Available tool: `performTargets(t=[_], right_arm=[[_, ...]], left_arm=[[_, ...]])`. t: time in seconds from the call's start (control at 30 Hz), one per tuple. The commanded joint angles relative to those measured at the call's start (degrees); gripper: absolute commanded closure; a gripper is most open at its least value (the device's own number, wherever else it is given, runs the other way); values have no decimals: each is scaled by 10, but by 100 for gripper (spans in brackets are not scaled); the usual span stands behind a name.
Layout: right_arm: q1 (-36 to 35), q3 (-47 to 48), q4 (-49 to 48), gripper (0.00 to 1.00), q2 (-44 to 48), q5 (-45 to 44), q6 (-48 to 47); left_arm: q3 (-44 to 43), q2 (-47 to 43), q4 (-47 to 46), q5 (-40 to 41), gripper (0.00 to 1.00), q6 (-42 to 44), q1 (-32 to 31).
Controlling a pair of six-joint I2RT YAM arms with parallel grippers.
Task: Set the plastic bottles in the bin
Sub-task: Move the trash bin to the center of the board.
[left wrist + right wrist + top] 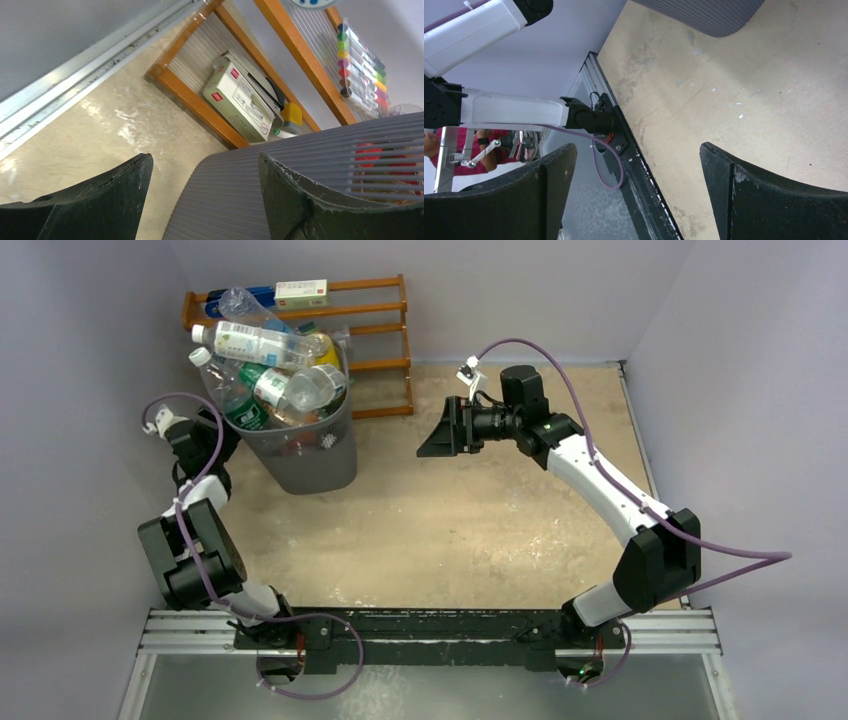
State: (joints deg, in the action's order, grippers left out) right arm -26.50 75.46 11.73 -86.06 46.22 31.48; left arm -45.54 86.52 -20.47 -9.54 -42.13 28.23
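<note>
**Bin heaped high, both grippers empty**

Beige and scuffed, the table is sitting between plain grey walls, and we are finding no loose bottle anywhere on it. The bin is standing at the upper left of the top view, just in front of the wooden rack. The plastic bottles are piling well above its rim. One clear bottle at the very top is leaning out toward the rack.

We are reading the left gripper as spread wide and holding nothing. It is hovering low beside the bin, whose ribbed wall is filling the lower right of its wrist view. We cannot tell whether it is touching that wall. The right gripper is hanging over the upper middle of the table, well apart from the bin, with its jaws parted and only bare table between them.

We are judging these bottles to be light, thin-walled and smooth, so they are likely to dent under a hard squeeze and roll or slip once nudged. We are thinking the surest hold is across the labelled middle of the body, or at the stiffer neck just below the cap. The heap is looking loose, so we are expecting any push on the bin to risk shedding the top bottles.
</note>
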Motion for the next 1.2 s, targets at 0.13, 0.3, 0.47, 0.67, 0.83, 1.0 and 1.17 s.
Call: performTargets(t=[0.13,0.3,0.47,0.67,0.83,1.0,1.17], right_arm=[[1,3,-12,4,38,7,-2],[4,1,0,3,51,-5,-7],[16,-2,17,2,66,-26,-14],[92,-27,56,0,116,-97,-16],[141,-43,74,0,144,-125,-23],[180,-64,79,0,160,-140,-34],[215,-93,78,0,167,-152,-45]], left_arm=[[-38,20,-18,39,24,32,-91],[-46,32,-17,54,24,42,-128],[-51,45,-17,66,24,46,-166],[-69,66,-7,94,25,67,-228],[-86,82,3,113,25,80,-272],[-100,94,9,124,25,88,-301],[-106,104,9,127,25,88,-325]])
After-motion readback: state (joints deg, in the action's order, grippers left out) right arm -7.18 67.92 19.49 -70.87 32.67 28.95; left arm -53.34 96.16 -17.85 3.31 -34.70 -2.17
